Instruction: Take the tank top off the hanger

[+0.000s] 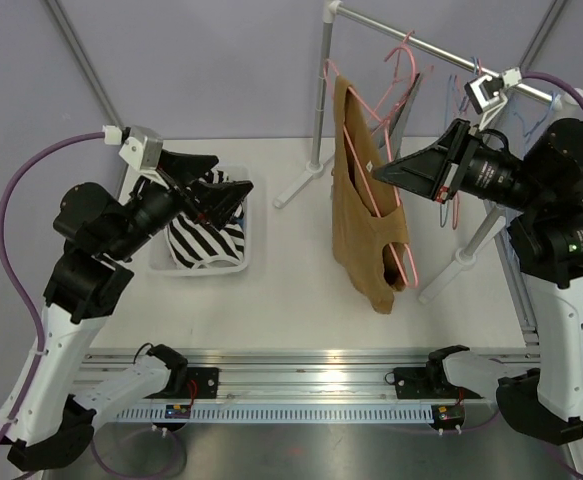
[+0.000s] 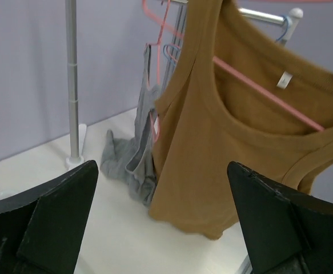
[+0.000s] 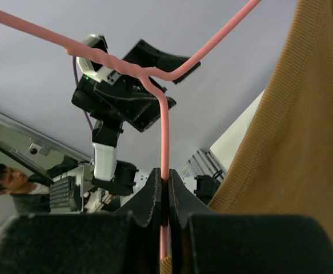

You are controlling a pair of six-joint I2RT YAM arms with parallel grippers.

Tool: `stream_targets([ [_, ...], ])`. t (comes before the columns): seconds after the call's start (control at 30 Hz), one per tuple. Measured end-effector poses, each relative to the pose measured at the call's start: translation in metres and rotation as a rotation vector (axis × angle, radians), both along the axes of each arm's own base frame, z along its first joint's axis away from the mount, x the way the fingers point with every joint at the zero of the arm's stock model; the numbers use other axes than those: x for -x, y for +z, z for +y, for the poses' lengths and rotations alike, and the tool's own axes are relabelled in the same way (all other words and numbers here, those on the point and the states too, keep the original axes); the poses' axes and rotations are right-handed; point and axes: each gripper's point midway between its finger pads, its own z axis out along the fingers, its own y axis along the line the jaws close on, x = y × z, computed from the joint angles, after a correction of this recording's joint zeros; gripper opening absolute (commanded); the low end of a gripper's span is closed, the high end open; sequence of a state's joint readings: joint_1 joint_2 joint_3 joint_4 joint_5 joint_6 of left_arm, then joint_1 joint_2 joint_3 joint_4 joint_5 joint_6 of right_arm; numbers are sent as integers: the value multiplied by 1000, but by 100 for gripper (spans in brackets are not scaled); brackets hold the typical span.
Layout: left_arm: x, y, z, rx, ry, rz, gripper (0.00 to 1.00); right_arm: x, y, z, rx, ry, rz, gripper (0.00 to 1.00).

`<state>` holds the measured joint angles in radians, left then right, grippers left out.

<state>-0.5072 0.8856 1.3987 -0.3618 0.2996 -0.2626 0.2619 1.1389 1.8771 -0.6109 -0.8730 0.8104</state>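
Observation:
A brown tank top hangs on a pink hanger in mid-air in front of the clothes rack, its hem just above the table. My right gripper is shut on the hanger's thin pink stem, which is pinched between the jaws of the right gripper, with the tank top beside it. My left gripper is open over the basket, apart from the garment. In the left wrist view the tank top and hanger face the open left gripper.
A white basket at the left holds a black-and-white striped garment. The metal rack stands at the back with spare hangers on its rail. A grey garment hangs behind the tank top.

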Motion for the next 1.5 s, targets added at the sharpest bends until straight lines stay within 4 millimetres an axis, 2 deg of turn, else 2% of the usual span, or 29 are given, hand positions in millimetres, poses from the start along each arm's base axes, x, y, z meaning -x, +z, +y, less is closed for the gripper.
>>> stream_targets([
  [0.2, -25, 14, -21, -1, 4, -46, 99, -13, -33, 11, 21, 85, 104, 0],
  [0.37, -51, -3, -46, -47, -15, -30, 99, -11, -49, 18, 38, 145, 149, 0],
  [0.6, -66, -28, -86, -103, -79, -15, 99, 6, -58, 27, 66, 227, 126, 0],
  [0.7, -74, -34, -94, -117, -81, -2, 88, 11, -63, 28, 75, 246, 123, 0],
  [0.73, -77, -36, -95, -123, -76, 0, 79, 12, -66, 28, 79, 250, 124, 0],
  [0.8, -84, -39, -97, -133, -60, 3, 69, 14, -69, 27, 84, 252, 127, 0],
  [0.97, -97, -45, -95, -163, -11, 6, 33, 20, -74, 25, 102, 248, 114, 0],
  [1.13, -104, -46, -89, -186, 49, 2, 18, 23, -79, 23, 115, 246, 99, 0],
  [1.2, -109, -47, -83, -193, 93, 8, 6, 24, -84, 22, 132, 245, 95, 0],
  [1.27, -116, -50, -74, -204, 153, 23, 0, 24, -90, 21, 151, 244, 93, 0],
  [1.43, -130, -62, -46, -250, 328, 79, 0, 28, -117, 19, 200, 261, 100, 0],
  [1.5, -136, -60, -36, -264, 389, 98, 0, 32, -127, 18, 208, 281, 99, 0],
])
